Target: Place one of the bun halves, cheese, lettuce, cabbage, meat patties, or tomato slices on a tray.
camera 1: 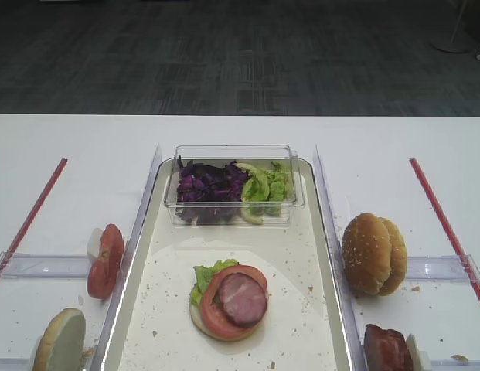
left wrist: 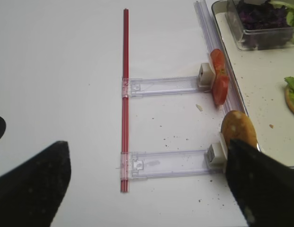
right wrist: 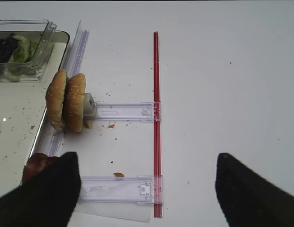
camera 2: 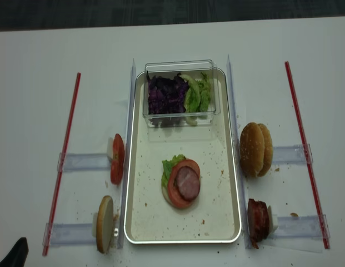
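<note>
On the tray (camera 1: 139, 255) (camera 2: 228, 167) lies a stack: a pale bun base, lettuce (camera 1: 209, 274), a tomato slice (camera 1: 216, 305) and a meat patty (camera 1: 243, 299). More lettuce (camera 1: 264, 188) and cabbage (camera 1: 210, 185) fill a clear box. Left of the tray stand tomato slices (left wrist: 219, 80) and one bun half (left wrist: 237, 130). On the right stand two bun halves (right wrist: 66, 101) and meat patties (right wrist: 38, 165). Cheese is out of view. My right gripper (right wrist: 147, 189) is open above the bare table. My left gripper (left wrist: 147, 189) is open too, its right finger (left wrist: 260, 189) well short of the single bun half.
The clear plastic box (camera 1: 232, 158) sits at the tray's far end. Clear plastic holders (right wrist: 120, 189) (left wrist: 161, 163) and red rods (right wrist: 156, 118) (left wrist: 124, 94) lie on the white table on both sides. Crumbs speckle the tray.
</note>
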You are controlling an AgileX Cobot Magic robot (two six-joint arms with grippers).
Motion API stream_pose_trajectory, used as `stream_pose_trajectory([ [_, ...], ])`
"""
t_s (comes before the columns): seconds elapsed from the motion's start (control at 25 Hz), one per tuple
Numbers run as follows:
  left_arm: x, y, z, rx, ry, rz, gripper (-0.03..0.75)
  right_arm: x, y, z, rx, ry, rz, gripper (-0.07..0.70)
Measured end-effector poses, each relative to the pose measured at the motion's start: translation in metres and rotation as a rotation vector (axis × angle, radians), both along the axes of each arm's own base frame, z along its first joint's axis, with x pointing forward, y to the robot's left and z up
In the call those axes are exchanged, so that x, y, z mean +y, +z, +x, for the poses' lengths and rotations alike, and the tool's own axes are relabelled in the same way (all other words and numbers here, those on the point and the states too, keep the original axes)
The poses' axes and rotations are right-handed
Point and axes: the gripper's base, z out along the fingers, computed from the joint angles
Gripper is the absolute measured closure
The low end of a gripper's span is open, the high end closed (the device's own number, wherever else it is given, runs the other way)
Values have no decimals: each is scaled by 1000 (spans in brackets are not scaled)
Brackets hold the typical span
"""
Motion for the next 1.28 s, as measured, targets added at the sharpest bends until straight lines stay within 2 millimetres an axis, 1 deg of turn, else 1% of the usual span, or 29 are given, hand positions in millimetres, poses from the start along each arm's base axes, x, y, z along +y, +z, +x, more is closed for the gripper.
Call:
stream_pose_trajectory([
  [1.28,0,0,0,0,0,0,103,0,0,0,0,-3,5,29],
])
